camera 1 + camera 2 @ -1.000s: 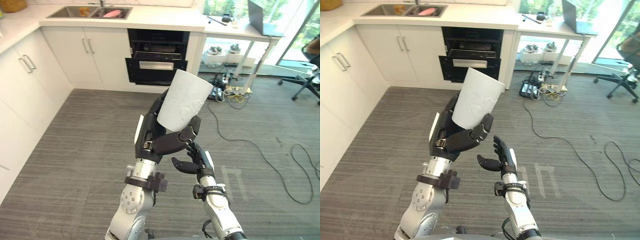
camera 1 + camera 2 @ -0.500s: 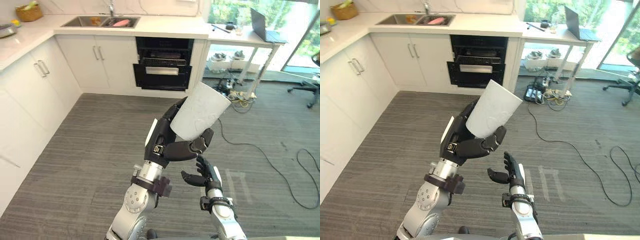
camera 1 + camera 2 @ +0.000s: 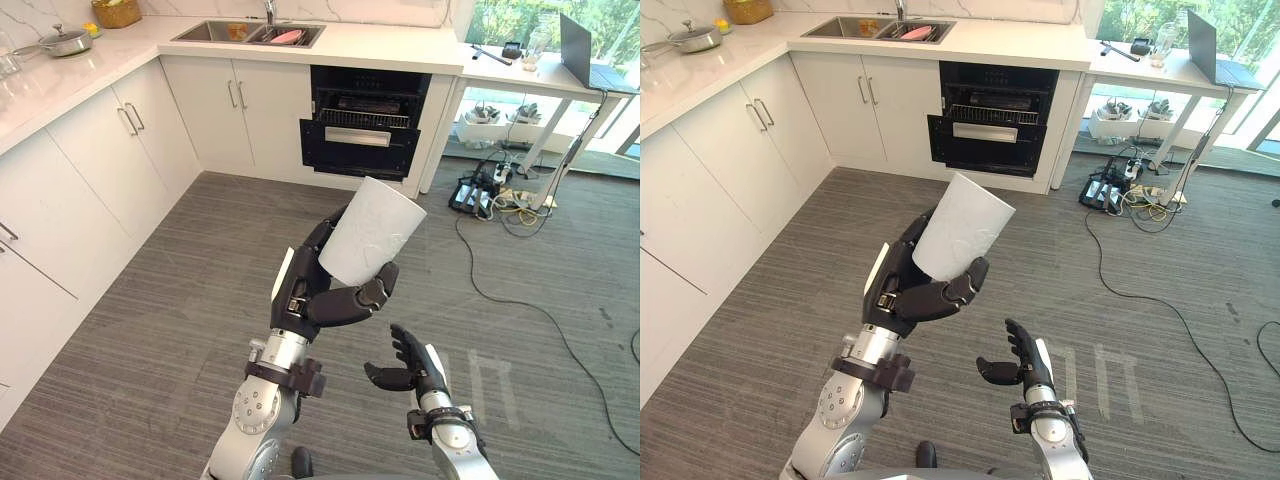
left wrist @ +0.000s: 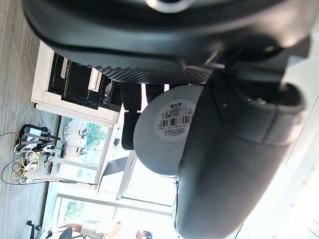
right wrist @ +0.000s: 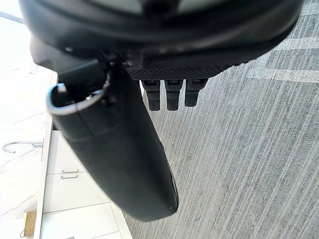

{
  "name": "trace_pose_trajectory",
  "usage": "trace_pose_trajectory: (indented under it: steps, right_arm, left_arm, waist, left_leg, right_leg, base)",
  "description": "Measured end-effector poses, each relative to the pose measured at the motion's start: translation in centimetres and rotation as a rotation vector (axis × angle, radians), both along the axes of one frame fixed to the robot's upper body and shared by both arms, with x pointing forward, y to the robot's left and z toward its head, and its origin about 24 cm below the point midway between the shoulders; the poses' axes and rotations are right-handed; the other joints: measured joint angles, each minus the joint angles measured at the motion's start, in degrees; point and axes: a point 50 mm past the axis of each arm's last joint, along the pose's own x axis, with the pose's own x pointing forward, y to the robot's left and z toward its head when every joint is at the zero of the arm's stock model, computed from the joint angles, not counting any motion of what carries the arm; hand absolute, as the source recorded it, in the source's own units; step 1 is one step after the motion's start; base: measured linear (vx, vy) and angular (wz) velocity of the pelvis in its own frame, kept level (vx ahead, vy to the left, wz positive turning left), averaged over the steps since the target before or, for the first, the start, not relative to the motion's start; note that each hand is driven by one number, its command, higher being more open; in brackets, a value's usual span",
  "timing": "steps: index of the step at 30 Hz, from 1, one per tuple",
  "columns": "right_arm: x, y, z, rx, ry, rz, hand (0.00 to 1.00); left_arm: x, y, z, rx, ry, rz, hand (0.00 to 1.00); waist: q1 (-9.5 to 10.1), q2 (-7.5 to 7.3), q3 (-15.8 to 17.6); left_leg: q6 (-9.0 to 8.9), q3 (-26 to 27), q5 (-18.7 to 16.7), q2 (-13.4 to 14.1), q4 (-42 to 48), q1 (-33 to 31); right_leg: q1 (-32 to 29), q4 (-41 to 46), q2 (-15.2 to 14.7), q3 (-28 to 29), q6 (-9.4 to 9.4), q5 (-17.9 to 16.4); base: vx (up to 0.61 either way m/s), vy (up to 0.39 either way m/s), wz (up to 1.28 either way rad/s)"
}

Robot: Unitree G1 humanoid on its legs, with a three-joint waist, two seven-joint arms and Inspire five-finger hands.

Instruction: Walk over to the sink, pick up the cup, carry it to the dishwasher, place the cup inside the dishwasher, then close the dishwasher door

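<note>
Your left hand (image 3: pixel 312 292) still curls round the cup (image 3: pixel 372 232); your right hand (image 3: pixel 415 368) hangs relaxed. The view has swung, and the dishwasher (image 3: pixel 358 150) lies ahead.

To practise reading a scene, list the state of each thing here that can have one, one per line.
Cup: tilted, held off the floor.
Left hand: curled round the cup.
Right hand: open, empty.
Dishwasher: door open.
Cupboards: doors shut.
Laptop: lid open.

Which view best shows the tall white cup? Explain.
Left eye view: the tall white cup shows nearly whole, tilted in the left hand. Right eye view shows likewise; left wrist view, its labelled base.
</note>
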Motion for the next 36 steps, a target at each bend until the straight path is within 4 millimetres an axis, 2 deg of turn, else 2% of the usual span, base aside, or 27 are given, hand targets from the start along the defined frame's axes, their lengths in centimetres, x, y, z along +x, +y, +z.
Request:
trace_pose_trajectory:
  steps: [7,12,14,17,20,21,22,25,26,28,31,32,33,34,35,36]
  right_arm:
    - [-0.5,-0.1,-0.4,-0.005,0.019,-0.012,0.9]
    - [-1.6,0.6,-1.1,-0.001,0.062,-0.001,0.9]
    - [-1.5,0.7,-1.1,0.002,0.06,-0.012,0.9]
    - [-1.3,0.6,-1.3,-0.013,0.063,-0.03,0.9]
    - [-0.5,0.7,-0.9,-0.025,0.037,-0.034,0.9]
    - [0.1,0.7,-0.6,-0.032,0.018,-0.032,0.9]
    - [1.0,0.8,-0.1,-0.041,-0.01,-0.032,0.9]
    - [2.0,0.7,0.5,-0.052,-0.043,-0.03,0.9]
    - [2.4,0.8,0.8,-0.062,-0.056,-0.022,0.9]
    - [3.3,1.1,1.3,-0.063,-0.084,-0.008,0.9]
    - [4.1,1.9,1.9,-0.043,-0.111,0.0,0.9]
    - [4.1,1.9,1.8,-0.043,-0.11,0.002,0.9]
    - [4.3,1.7,2.0,-0.055,-0.116,0.011,0.9]
    - [4.4,1.7,2.1,-0.065,-0.12,0.019,0.9]
    - [4.4,1.8,2.1,-0.063,-0.119,0.021,0.9]
    - [4.2,1.9,1.8,-0.061,-0.103,0.018,0.9]
  left_arm:
    - [0.2,0.0,-0.3,-0.007,0.017,0.013,0.3]
    - [0.9,0.2,-3.8,0.025,0.17,0.074,0.3]
    - [0.9,0.3,-4.4,0.036,0.203,0.082,0.3]
    - [0.8,0.3,-4.6,0.04,0.22,0.083,0.3]
    - [1.0,0.5,-4.2,0.017,0.207,0.107,0.3]
    - [1.2,0.9,-4.1,0.01,0.205,0.129,0.3]
    - [1.3,1.5,-3.9,0.005,0.195,0.156,0.3]
    - [1.4,1.8,-3.5,-0.004,0.18,0.177,0.3]
    - [1.3,1.9,-3.4,-0.007,0.177,0.185,0.3]
    - [1.1,2.5,-3.3,-0.012,0.174,0.212,0.3]
    - [0.8,2.7,-2.8,-0.023,0.153,0.216,0.3]
    - [0.7,2.4,-2.4,-0.03,0.14,0.202,0.3]
    - [0.6,2.2,-1.9,-0.041,0.116,0.193,0.3]
    - [0.5,2.0,-1.7,-0.049,0.111,0.187,0.3]
    - [0.5,1.9,-1.4,-0.054,0.101,0.184,0.3]
    - [0.4,1.8,-1.3,-0.046,0.091,0.171,0.3]
  waist:
    - [-0.22,0.36,-0.2]
    - [0.01,0.55,-0.2]
    - [0.03,0.68,-0.1]
    - [0.65,0.92,0.0]
    - [1.41,0.98,0.1]
    - [1.73,1.01,0.1]
    - [1.85,1.14,0.3]
    - [1.89,1.62,0.7]
    - [3.01,1.65,0.8]
    - [3.4,1.65,0.8]
    - [3.43,0.85,1.3]
    - [3.46,0.61,1.4]
    - [3.07,0.52,1.4]
    - [3.07,0.3,1.5]
    - [2.83,0.37,1.5]
    - [2.19,0.26,2.1]
  left_leg:
    - [-0.3,0.1,0.1,0.3,0.3,-1.1]
    - [-0.83,-0.6,0.2,0.7,0.4,-2.1]
    - [-1.01,-1.4,0.3,0.7,0.6,-2.7]
    - [-1.16,-3.2,0.4,0.4,1.1,-3.1]
    - [-2.12,-6.0,-0.2,-0.2,3.7,-4.9]
    - [-2.57,-6.4,-0.5,-0.3,4.9,-5.7]
    - [-3.77,-5.1,-2.1,0.0,6.8,-7.2]
    - [-3.13,1.4,-3.6,2.4,10.9,-9.3]
    - [-2.28,1.8,-4.1,2.3,11.6,-9.3]
    - [-0.89,2.7,-5.6,1.9,13.1,-9.6]
    - [0.59,5.0,-11.5,1.3,21.7,-11.7]
    - [1.42,5.3,-14.8,0.7,25.1,-11.9]
    - [2.04,5.8,-17.4,-0.7,26.5,-11.3]
    - [2.57,5.9,-18.0,-1.1,26.8,-11.3]
    - [3.32,5.7,-18.7,-1.4,26.7,-10.8]
    - [4.05,4.6,-19.5,-1.6,26.4,-8.9]
  right_leg:
    - [-0.7,-1.2,0.2,-0.3,-0.24,0.5]
    - [-0.7,-2.3,0.5,-2.4,-0.46,0.6]
    - [-1.1,-1.9,0.5,-3.1,-0.74,0.4]
    - [-1.0,-0.5,0.3,-5.2,-1.16,-0.9]
    - [-1.0,0.9,-0.1,-8.7,-1.46,-2.1]
    - [-0.9,1.5,-0.3,-10.2,-1.69,-2.6]
    - [-0.8,1.7,-0.5,-11.7,-1.89,-2.9]
    - [0.0,1.8,-0.5,-14.2,-1.74,-3.4]
    - [-0.1,2.5,-0.9,-14.1,-1.41,-4.1]
    - [-0.9,4.1,-1.7,-13.6,-0.78,-6.1]
    - [-2.1,9.9,-4.5,-13.2,0.34,-11.2]
    - [-1.9,13.1,-6.0,-13.1,1.43,-13.7]
    - [-3.4,20.1,-8.1,-13.1,2.58,-14.7]
    - [-5.7,25.0,-9.1,-13.1,2.58,-14.6]
    - [-9.6,33.2,-10.2,-12.4,2.02,-12.6]
    - [-14.0,42.8,-10.5,-10.0,0.53,-9.1]
  base:
    - [0.0,-0.001,0.0]
    - [0.01,-0.044,0.1]
    - [0.03,-0.049,0.23]
    - [0.04,-0.051,0.34]
    - [0.02,-0.057,0.6]
    - [-0.04,-0.046,0.68]
    - [-0.05,-0.042,0.68]
    - [-0.05,-0.031,0.47]
    - [-0.03,0.013,0.16]
    - [-0.01,0.055,-0.08]
    - [0.09,0.12,-0.04]
    - [0.21,0.161,-0.03]
    - [0.24,0.154,-0.06]
    - [0.28,0.166,-0.06]
    - [0.32,0.179,0.11]
    - [0.33,0.178,0.32]
